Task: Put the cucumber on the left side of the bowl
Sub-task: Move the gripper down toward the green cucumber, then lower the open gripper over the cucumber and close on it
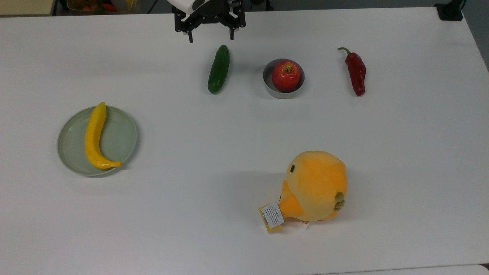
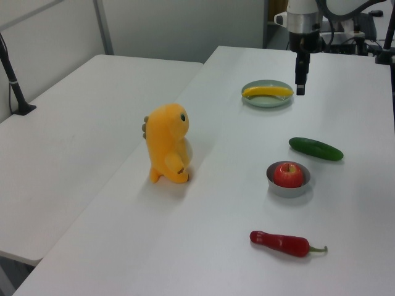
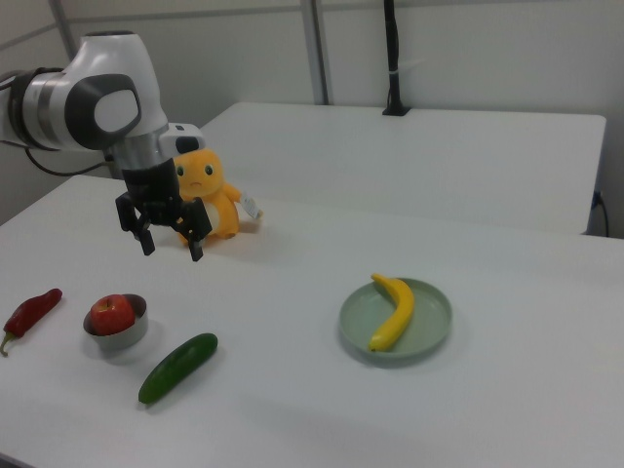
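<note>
The hand (image 1: 210,37) hangs above the counter (image 1: 244,126) with its fingers spread apart and nothing between them, raised clear of the cucumber (image 1: 219,69). The cucumber lies flat on the counter, at the top view's left of the bowl (image 1: 273,88), near it but not touching. A red apple (image 1: 285,76) sits in the bowl. Further to the top view's right lies a red chili pepper (image 1: 356,73). A banana (image 1: 94,137) rests on a pale green plate (image 1: 122,137), and an orange plush toy (image 1: 315,186) stands well apart.
</note>
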